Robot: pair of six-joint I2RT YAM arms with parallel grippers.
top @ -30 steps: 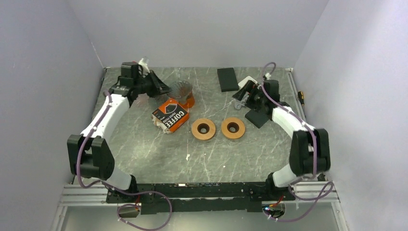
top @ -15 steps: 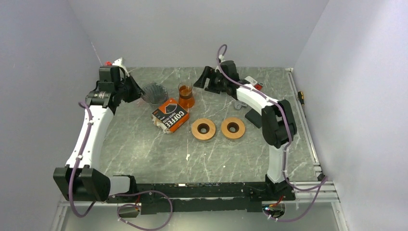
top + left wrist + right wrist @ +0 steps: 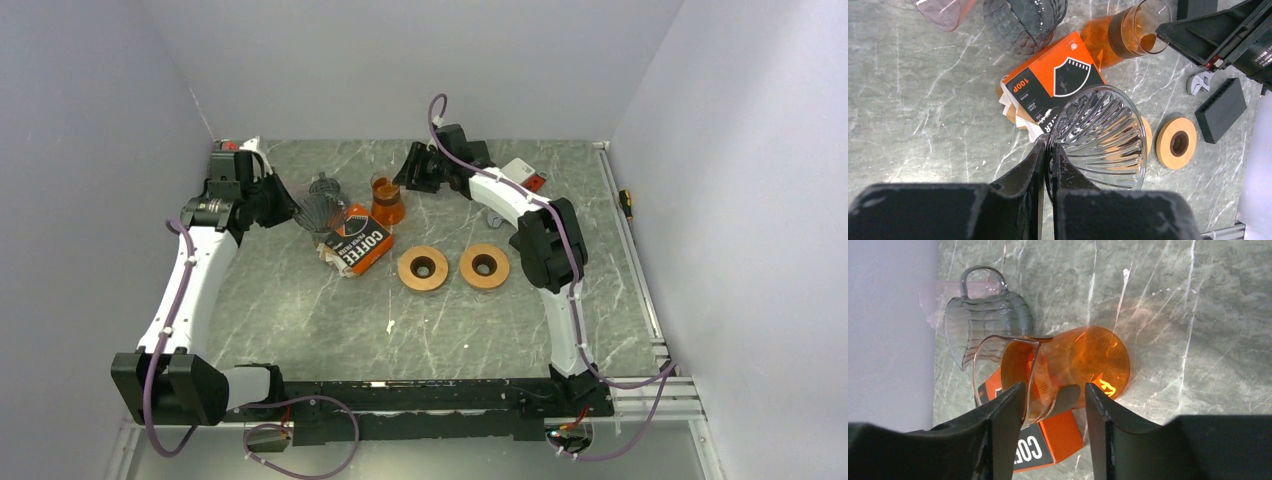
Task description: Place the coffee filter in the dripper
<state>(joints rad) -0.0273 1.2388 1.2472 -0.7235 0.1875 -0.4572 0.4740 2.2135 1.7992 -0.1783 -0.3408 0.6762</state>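
Clear ribbed glass, the dripper (image 3: 1098,140) hangs near the orange filter box (image 3: 1053,82), rim clenched by the left fingers (image 3: 1020,172); the right fingers (image 3: 1003,430) straddle the amber carafe (image 3: 1088,360), and we cannot tell if they grip. We judge that seating the dripper level comes next; the filters (image 3: 1015,115), pale paper edges, poke from the box on the tabletop (image 3: 923,100).

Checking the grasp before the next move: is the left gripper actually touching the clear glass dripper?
Touching. The left wrist view shows the left gripper pinching the rim of the dripper, one finger on each side of the glass, with no gap visible.
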